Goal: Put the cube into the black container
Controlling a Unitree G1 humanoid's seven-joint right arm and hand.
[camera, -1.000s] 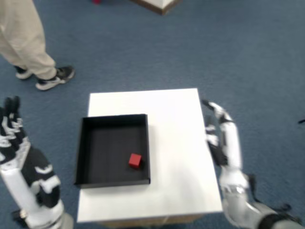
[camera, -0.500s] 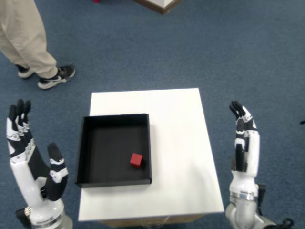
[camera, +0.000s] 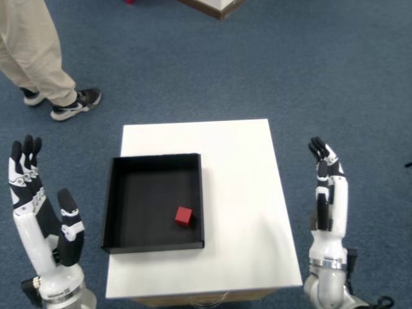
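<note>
Nearest the camera, at the bottom right, the white-and-black five-finger right hand (camera: 328, 196) stands upright beside the right edge of the square white table (camera: 238, 193), off its surface, fingers straight and loosely apart, holding nothing. Its wrist runs down to the frame's lower edge, where the forearm is cut off. At the bottom left, the matching left hand (camera: 40, 222) is also raised, fingers extended and thumb out, clear of the table; its base is likewise cropped by the frame.

On the table's left half sits the shallow square black container (camera: 122, 206) with low walls. The small red cube (camera: 183, 216) lies inside it, on the floor of the tray toward the near right corner, close to the right wall but apart from it.

Blue carpet (camera: 322, 77) surrounds the table. At the upper left a person in beige trousers (camera: 29, 51) and dark sneakers stands on it, visible only from the legs down. At the top edge a pale piece of furniture (camera: 215, 6) is mostly cut off and cannot be identified.
</note>
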